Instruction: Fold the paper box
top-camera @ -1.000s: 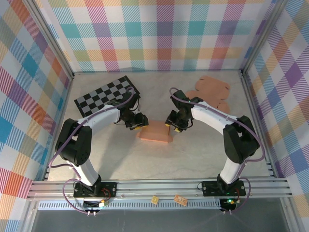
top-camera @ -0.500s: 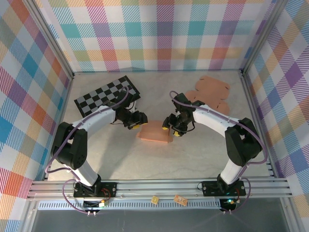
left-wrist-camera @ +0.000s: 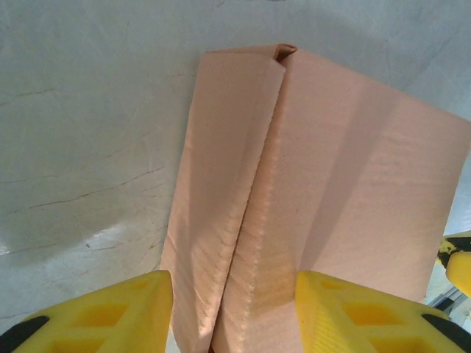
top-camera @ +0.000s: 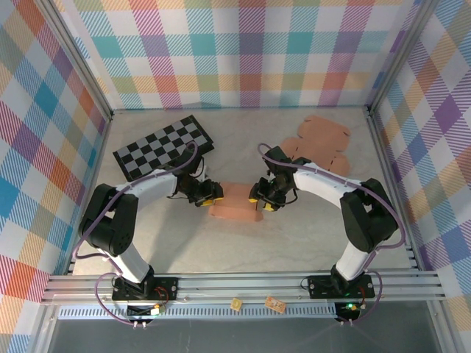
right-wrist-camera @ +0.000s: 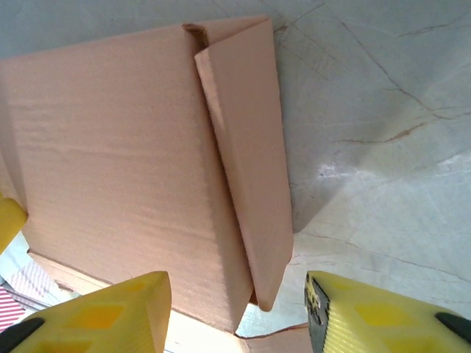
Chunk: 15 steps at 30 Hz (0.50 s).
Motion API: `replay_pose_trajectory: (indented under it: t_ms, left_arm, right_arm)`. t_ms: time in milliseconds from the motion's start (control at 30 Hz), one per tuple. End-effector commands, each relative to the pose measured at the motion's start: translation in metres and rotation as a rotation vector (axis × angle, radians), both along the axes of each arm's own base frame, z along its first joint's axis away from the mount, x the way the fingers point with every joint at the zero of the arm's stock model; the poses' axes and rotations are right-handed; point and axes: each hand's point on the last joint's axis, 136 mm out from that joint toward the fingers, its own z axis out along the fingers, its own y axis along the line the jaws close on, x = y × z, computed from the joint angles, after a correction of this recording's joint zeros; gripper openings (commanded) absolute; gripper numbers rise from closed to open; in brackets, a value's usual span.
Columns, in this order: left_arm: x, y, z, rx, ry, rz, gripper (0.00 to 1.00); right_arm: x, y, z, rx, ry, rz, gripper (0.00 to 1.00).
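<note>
Cardboard box (top-camera: pixel 235 201), peach and ribbed, lies creased; left fingers (left-wrist-camera: pixel 96 312) and right fingers (right-wrist-camera: pixel 96 312) stand open.

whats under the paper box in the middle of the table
The paper box rests flat on the pale marbled table, which shows around its edges. The patch of table directly beneath it, and anything inside, is hidden by its cardboard panels.
</note>
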Motion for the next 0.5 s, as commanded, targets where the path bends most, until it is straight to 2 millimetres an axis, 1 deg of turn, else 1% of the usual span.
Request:
replay_pose_trajectory:
  t_ms: [0, 133, 367, 467]
  left_arm:
    - [-0.004, 0.003, -0.003, -0.008, 0.003, 0.009, 0.44]
    - [-0.003, 0.003, -0.003, -0.012, -0.005, 0.015, 0.41]
    - [-0.002, 0.001, 0.000, -0.027, -0.009, 0.016, 0.39]
    - [0.000, -0.001, 0.005, -0.043, -0.021, 0.017, 0.38]
  right_arm:
    - [-0.005, 0.001, -0.011, -0.007, 0.019, 0.023, 0.51]
    - [-0.004, 0.000, -0.016, -0.019, 0.024, 0.026, 0.47]
    - [-0.002, 0.003, -0.022, -0.013, 0.026, 0.038, 0.39]
    - [-0.004, 0.002, -0.025, -0.020, 0.034, 0.045, 0.36]
